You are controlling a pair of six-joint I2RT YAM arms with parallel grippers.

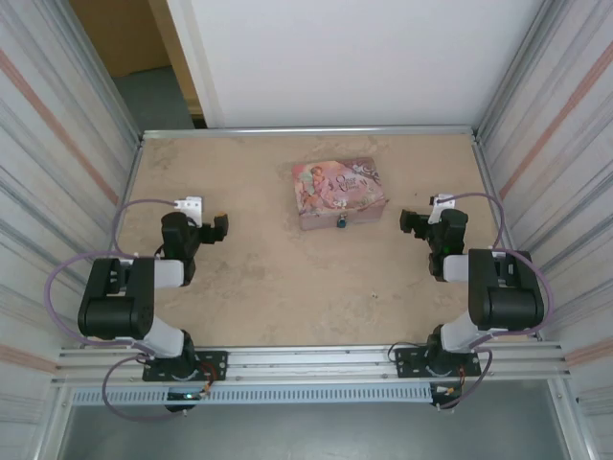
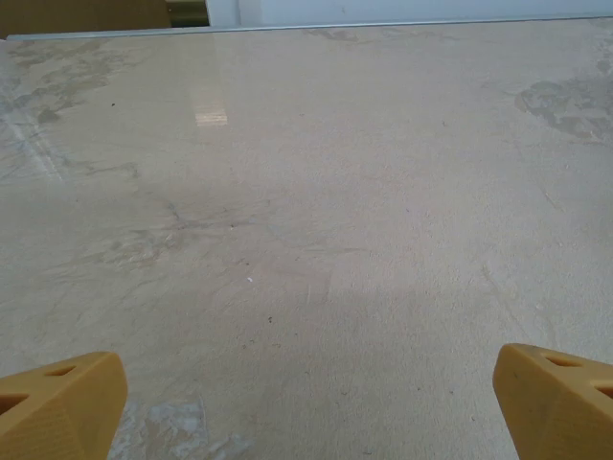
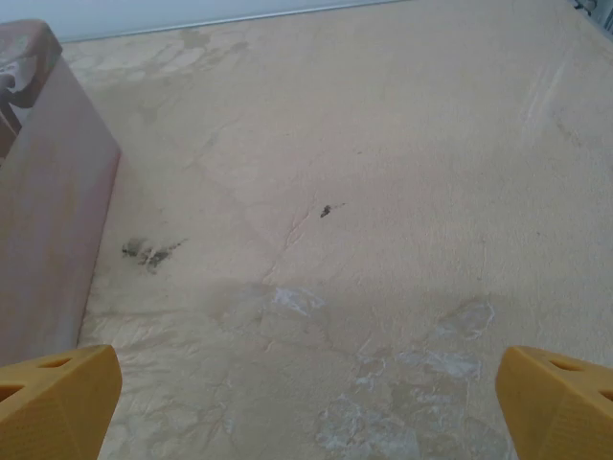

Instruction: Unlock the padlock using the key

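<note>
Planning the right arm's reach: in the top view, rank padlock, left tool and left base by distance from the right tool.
1. Padlock, on the tin's front, left of the right tool.
2. Left tool, across the table.
3. Left base, near-left corner.

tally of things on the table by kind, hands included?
Pink tin: 1
Blue padlock, at the tin's near side: 1
Hands: 2 (left hand, right hand, both open, holding nothing)
Total: 4
</note>
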